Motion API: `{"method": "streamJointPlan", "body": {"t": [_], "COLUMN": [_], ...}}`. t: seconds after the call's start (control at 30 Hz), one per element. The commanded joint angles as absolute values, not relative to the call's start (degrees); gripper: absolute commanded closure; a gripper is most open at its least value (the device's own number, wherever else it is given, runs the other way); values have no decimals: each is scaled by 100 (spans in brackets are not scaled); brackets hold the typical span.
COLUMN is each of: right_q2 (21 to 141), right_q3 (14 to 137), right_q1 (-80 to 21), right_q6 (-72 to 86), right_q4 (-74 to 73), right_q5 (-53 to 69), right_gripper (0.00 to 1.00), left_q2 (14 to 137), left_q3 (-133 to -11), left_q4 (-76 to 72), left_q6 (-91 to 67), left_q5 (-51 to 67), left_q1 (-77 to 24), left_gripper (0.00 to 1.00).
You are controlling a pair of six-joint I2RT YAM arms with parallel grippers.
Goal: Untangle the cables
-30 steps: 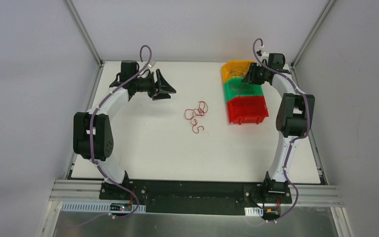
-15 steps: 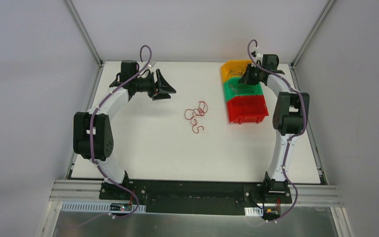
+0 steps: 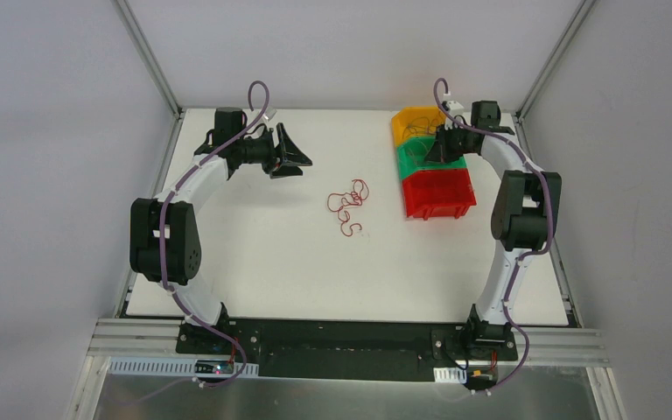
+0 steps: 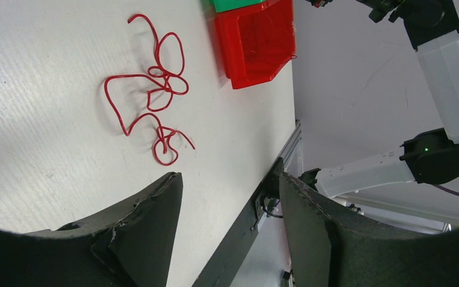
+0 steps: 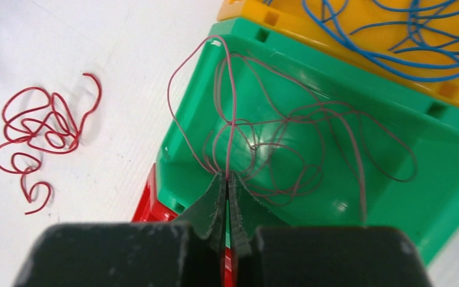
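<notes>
Two pincers differed: the right gripper (image 5: 227, 179) was pinched fully closed on thin dull-red wires (image 5: 233, 122) inside the green plastic bin (image 5: 436, 149). The left gripper (image 4: 230, 177) gaped wide and empty above the white table (image 4: 48, 149), near a bright red wire tangle (image 4: 152, 98).

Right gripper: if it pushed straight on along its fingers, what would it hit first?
Probably the floor of the green plastic bin. The right gripper points down into it, shut on the thin reddish wires lying there; how far off the floor is, I cannot tell.
</notes>
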State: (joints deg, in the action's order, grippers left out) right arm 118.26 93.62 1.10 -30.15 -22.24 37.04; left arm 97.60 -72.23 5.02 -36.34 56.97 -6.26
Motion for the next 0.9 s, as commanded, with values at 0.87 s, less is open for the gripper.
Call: {"method": "streamJointPlan", "body": {"t": [0.87], "right_q2": [12297], "right_q3": [10387], "right_q1": [-168], "right_q6": [-4361], "right_q4": [-4613], "right_q5": [1457], "right_gripper": [95], "left_q2": [9573], "left_q3": [-7044], "left_q4": [377], "left_q6": [-3425], "left_q5": [5770], "left_q1": [-574], "left_gripper": [39]}}
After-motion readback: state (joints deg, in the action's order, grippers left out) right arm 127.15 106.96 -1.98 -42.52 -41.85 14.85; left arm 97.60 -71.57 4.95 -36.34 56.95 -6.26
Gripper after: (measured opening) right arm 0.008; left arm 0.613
